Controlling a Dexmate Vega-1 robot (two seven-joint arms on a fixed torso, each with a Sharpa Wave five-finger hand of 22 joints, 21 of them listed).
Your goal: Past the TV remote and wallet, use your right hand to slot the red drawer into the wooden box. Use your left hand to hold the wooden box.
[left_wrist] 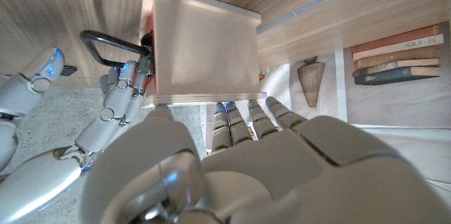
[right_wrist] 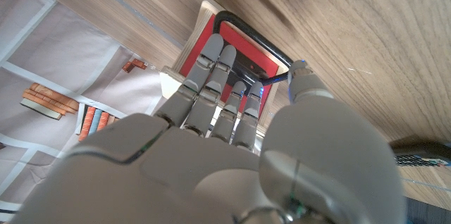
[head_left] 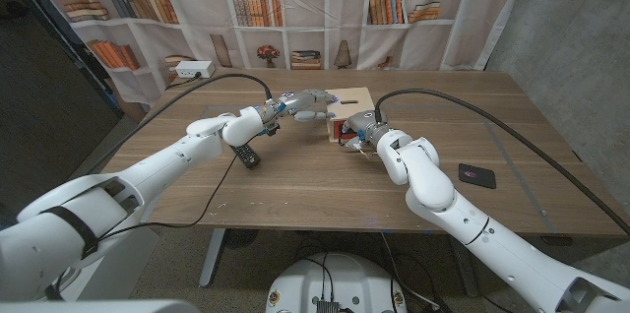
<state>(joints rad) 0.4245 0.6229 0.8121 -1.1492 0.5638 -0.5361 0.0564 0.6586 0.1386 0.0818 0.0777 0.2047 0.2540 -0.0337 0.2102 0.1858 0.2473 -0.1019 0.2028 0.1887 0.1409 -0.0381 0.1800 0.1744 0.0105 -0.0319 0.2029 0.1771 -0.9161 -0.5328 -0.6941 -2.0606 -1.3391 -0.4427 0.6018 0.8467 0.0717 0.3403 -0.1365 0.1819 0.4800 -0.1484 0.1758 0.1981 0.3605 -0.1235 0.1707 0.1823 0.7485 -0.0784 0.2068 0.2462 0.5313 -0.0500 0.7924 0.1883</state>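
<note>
The light wooden box (head_left: 352,106) stands past the table's middle. My left hand (head_left: 307,104) holds it from its left side, fingers (left_wrist: 246,115) against its wall (left_wrist: 201,41). The red drawer (head_left: 339,129) sits in the box's near opening, almost fully in, with its red front (right_wrist: 199,46) and black wire handle (right_wrist: 255,39) showing. My right hand (head_left: 360,137) grips the drawer front, fingers (right_wrist: 211,62) on the red face inside the handle and thumb by the handle's end. The same handle (left_wrist: 104,44) and my right hand (left_wrist: 116,94) also appear in the left wrist view.
A black TV remote (head_left: 246,154) lies under my left forearm, nearer than the box. A black wallet (head_left: 477,175) lies to the right of my right arm. Black cables run across the table from the far left and right. A bookshelf backdrop hangs behind the table.
</note>
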